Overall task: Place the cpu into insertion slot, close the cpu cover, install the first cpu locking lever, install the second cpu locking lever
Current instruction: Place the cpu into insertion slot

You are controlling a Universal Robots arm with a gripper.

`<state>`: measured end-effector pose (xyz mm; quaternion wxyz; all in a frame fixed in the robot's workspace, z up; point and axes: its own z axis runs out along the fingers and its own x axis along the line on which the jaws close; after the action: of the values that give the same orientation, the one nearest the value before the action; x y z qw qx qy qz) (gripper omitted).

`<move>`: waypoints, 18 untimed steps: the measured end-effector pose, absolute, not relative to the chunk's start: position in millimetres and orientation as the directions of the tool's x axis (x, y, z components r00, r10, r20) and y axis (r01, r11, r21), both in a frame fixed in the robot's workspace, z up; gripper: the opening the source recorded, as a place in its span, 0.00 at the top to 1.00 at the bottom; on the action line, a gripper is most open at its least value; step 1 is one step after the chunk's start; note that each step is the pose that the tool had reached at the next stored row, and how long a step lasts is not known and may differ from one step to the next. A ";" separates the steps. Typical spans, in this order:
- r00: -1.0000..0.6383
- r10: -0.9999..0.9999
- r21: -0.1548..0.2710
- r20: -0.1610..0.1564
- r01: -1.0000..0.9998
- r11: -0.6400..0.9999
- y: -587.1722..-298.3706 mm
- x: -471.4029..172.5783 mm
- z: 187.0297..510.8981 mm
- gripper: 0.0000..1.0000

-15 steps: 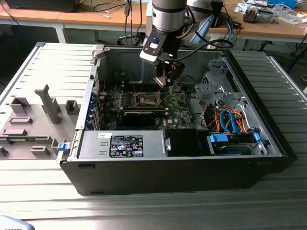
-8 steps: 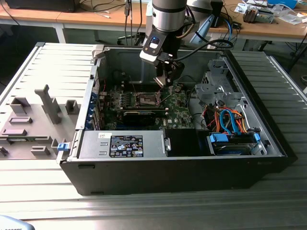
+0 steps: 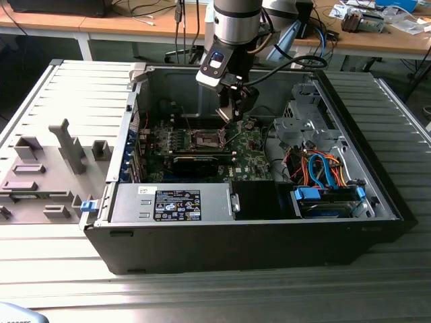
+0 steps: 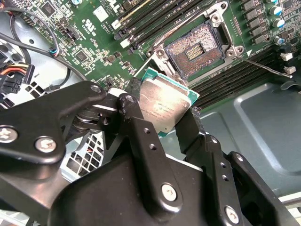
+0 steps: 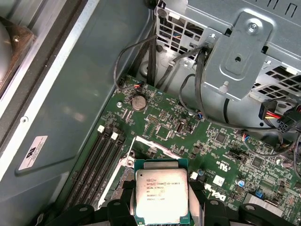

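One cpu [image 4: 165, 104] in hand. The pincer [image 4: 160, 113] is clenched on it, black fingers [image 4: 135, 120] bearing on two opposite edges, with the lid face turned toward both wrist cameras. In the exterior view the pincer [image 3: 233, 113] hangs inside the open computer case [image 3: 202, 249], over the green board [image 3: 252, 151] and toward the case's rear wall. The case sits on a ribbed metal worktop [image 3: 202, 296].

Position: the chip is in the air above the board, near the insertion slot [image 4: 196, 51], and not seated. The slot lies open, its dark pin field bare inside a silvery rim. A thin wire locking lever [image 4: 263, 63] runs out from the slot's rim across the board. I cannot pick out the cpu cover with any confidence.

Handling, as judged:
- It is a light, thin, stiff plate with no give under the grip.
- The smooth metal lid is probably slippery, so an edge hold suits it better than a face hold.
- The underside contacts and the slot's pins look delicate, and a tilted or dragged landing could bend something.
- The best hold is on the green margin at opposite sides, as now, with the corners left free.

Looks: a small flat square with a grey-beige metal lid and faint dark print. A narrow green border frames the lid all round. In the second wrist view it sits tilted between the fingers. In the first wrist view it reads nearly square-on.
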<state>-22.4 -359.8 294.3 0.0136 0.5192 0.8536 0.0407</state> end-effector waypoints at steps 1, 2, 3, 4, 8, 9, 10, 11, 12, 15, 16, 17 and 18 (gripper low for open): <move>-0.460 0.888 0.084 0.019 0.885 0.457 -359.8 -22.4 294.3 0.46; -0.458 0.889 0.084 0.019 0.886 0.455 -359.8 -22.4 294.3 0.46; -0.456 0.890 0.084 0.019 0.887 0.453 -359.8 -22.4 294.2 0.46; -0.454 0.891 0.084 0.019 0.889 0.451 -359.8 -22.4 294.2 0.46; -0.446 0.895 0.084 0.019 0.892 0.444 -359.8 -22.4 294.2 0.46; -0.445 0.895 0.084 0.019 0.893 0.442 -359.8 -22.4 294.2 0.46; -0.444 0.896 0.084 0.019 0.893 0.441 -359.8 -22.4 294.2 0.46; -0.444 0.896 0.083 0.018 0.894 0.441 -359.8 -22.4 294.1 0.46; -0.442 0.897 0.082 0.016 0.894 0.440 -359.7 -22.4 294.1 0.46; -0.441 0.898 0.073 -0.002 0.895 0.439 -359.8 -22.3 294.2 0.46; -0.440 0.898 0.067 -0.015 0.896 0.440 -359.8 -22.3 294.2 0.46; -0.440 0.898 0.063 -0.024 0.896 0.440 -359.8 -22.3 294.2 0.46; -0.439 0.898 0.059 -0.032 0.896 0.440 -359.8 -22.2 294.1 0.46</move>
<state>-22.2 -359.8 294.1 0.0292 0.5289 0.8480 0.0164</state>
